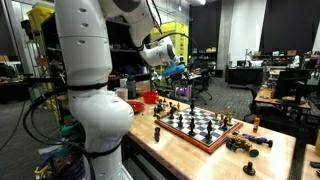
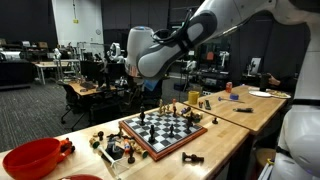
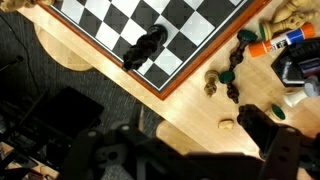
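My gripper point(image 3: 190, 150) is open and empty, hanging well above the wooden table's edge point(image 3: 190, 105). In the wrist view its dark fingers frame a small tan chess piece point(image 3: 228, 125) lying on the wood. The chessboard point(image 3: 190, 30) is above, with a black piece point(image 3: 145, 48) standing near its corner. A tan piece point(image 3: 211, 82) and dark pieces point(image 3: 232, 75) lie beside the board. In both exterior views the gripper point(image 1: 170, 68) point(image 2: 138, 85) hovers near the edge of the chessboard point(image 1: 200, 125) point(image 2: 165, 128), which holds several pieces.
A red bowl point(image 1: 150, 97) point(image 2: 30, 157) sits at one end of the table. Loose pieces point(image 1: 245, 143) point(image 2: 192, 159) lie off the board. An orange and blue object point(image 3: 280, 42) lies near the board. Desks and chairs stand behind.
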### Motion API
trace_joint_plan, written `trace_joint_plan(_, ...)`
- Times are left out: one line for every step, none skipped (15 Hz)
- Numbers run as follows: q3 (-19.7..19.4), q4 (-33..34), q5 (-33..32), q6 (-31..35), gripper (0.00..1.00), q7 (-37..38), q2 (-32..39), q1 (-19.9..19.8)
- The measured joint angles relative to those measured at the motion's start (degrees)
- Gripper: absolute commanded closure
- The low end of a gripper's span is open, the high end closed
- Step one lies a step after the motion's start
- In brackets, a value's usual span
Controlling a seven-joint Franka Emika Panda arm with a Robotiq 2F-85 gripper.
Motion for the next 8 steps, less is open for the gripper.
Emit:
trace_joint_plan(0.0,1.3,-0.4,0.0,0.0,0.0,1.5,0.0)
trace_joint_plan(0.0,2.6,-0.5,0.0,0.0,0.0,3.1,0.1)
trace_joint_plan(0.0,4.1,-0.5,-0.1,0.0,-0.1,4.7,0.1)
trace_joint_plan(0.0,5.7,-0.5,-0.3,0.0,-0.1,6.4,0.2)
trace_joint_plan(-0.1,7.3,-0.4,-0.9,0.0,-0.3,8.1,0.3)
trace_joint_plan(-0.1,9.1,-0.2,-1.7,0.0,-0.7,9.9,0.4)
trace_joint_plan(-0.2,10.0,-0.2,-1.7,0.0,-0.8,10.9,0.5)
trace_joint_plan(-0.3,10.0,-0.2,-1.6,0.0,-0.8,11.4,0.6)
